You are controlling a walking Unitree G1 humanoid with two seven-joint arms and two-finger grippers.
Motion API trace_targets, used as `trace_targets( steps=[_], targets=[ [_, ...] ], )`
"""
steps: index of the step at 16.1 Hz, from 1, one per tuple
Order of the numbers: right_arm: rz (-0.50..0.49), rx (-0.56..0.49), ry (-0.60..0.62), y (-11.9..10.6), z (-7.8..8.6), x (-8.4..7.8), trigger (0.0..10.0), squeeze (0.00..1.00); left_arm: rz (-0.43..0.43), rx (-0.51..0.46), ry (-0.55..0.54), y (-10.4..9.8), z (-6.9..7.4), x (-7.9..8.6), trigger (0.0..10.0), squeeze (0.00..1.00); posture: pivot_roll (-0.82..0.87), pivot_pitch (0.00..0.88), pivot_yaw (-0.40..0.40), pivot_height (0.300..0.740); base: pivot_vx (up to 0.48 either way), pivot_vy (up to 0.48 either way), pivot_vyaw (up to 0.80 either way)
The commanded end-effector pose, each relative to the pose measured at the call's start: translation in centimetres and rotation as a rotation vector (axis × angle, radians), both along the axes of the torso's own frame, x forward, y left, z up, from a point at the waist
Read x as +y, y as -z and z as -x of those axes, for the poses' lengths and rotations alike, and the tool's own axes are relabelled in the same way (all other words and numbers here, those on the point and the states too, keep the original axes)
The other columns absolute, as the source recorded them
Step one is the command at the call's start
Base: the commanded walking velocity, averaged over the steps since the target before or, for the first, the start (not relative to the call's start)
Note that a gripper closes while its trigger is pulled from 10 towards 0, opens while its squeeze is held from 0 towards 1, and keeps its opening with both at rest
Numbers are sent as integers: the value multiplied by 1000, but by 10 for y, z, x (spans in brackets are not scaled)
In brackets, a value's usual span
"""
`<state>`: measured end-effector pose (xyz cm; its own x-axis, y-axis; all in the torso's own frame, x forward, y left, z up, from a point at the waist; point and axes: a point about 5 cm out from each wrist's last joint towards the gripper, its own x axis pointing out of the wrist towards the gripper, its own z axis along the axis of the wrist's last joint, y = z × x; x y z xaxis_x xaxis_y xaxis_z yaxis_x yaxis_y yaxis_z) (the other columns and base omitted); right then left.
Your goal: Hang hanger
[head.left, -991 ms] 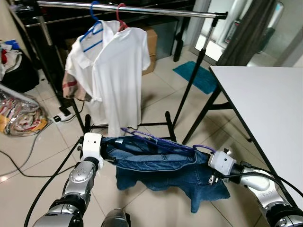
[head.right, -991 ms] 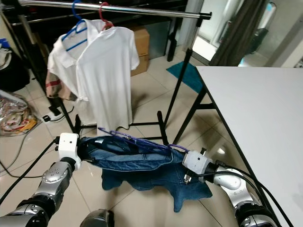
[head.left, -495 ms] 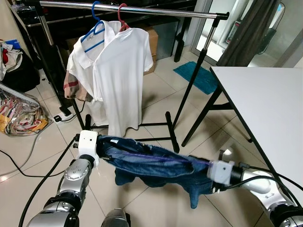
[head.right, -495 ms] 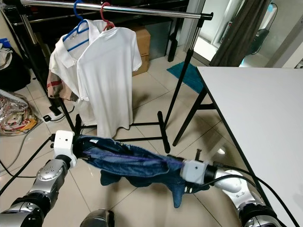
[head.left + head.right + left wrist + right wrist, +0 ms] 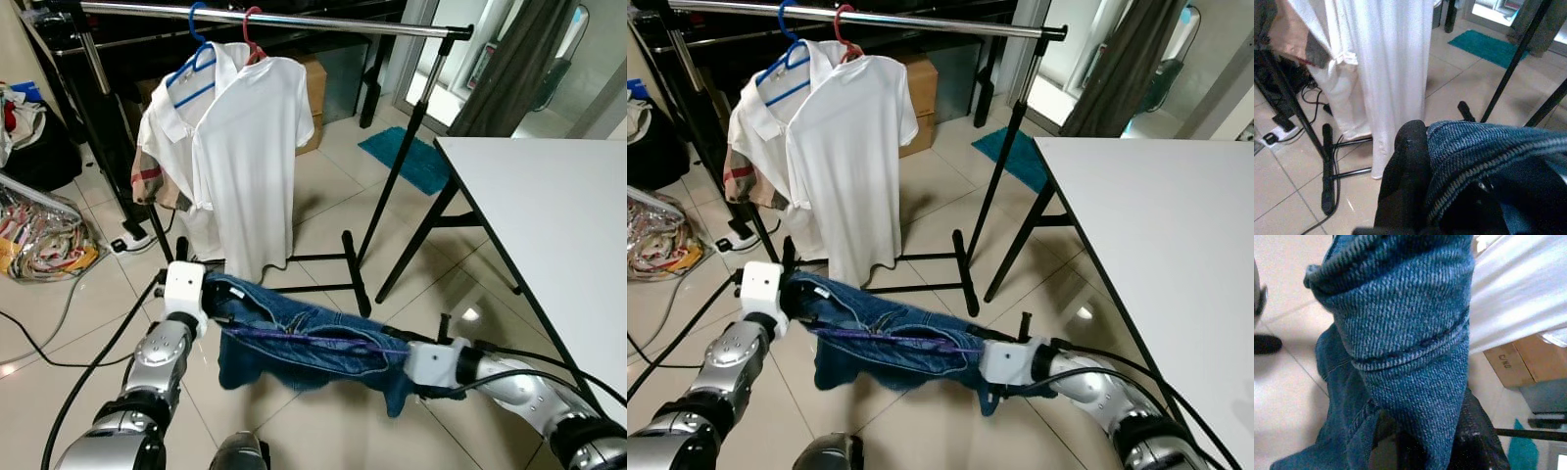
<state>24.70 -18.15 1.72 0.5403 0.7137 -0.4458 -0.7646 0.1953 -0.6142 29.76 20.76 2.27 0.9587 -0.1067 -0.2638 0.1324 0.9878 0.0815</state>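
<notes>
Take the clothes rack (image 5: 265,18) as your landmark. Two shirts (image 5: 235,147) hang on hangers from its rail, toward its left end. In front of the rack and below the shirts, you have the jeans (image 5: 304,338) stretched between the left gripper (image 5: 211,299) at their left end and the right gripper (image 5: 397,364) at their right, with a hanger (image 5: 313,338) lying across them. The table (image 5: 549,225) stands right of the rack. A mat (image 5: 416,162) lies on the floor behind the rack's right upright (near the doorway). Bags (image 5: 39,240) sit left of the rack, and a cardboard box (image 5: 312,98) sits behind the shirts.
</notes>
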Motion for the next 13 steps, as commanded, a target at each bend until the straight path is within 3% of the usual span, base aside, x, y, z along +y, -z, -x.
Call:
trace_targets(
  steps=[1, 5, 11, 13],
  targets=[
    [57, -19, 28, 1, -4, -5, 10000, 0, -5, -41, 27, -8, -6, -5, 10000, 0, 263, 23, -53, 740, 0, 0, 0],
    [147, -81, 100, 4, -14, -7, 10000, 0, -7, -40, 39, -7, -6, -9, 10000, 0, 259, 26, -58, 740, 0, 0, 0],
    [227, -170, 199, 0, -23, -25, 10000, 0, -4, -30, 39, -3, -2, -9, 10000, 0, 261, 28, -60, 740, 0, 0, 0],
    [86, -165, 255, -7, -26, -22, 10000, 0, -3, -25, 34, -2, -1, -8, 10000, 0, 264, 24, -60, 740, 0, 0, 0]
  ],
)
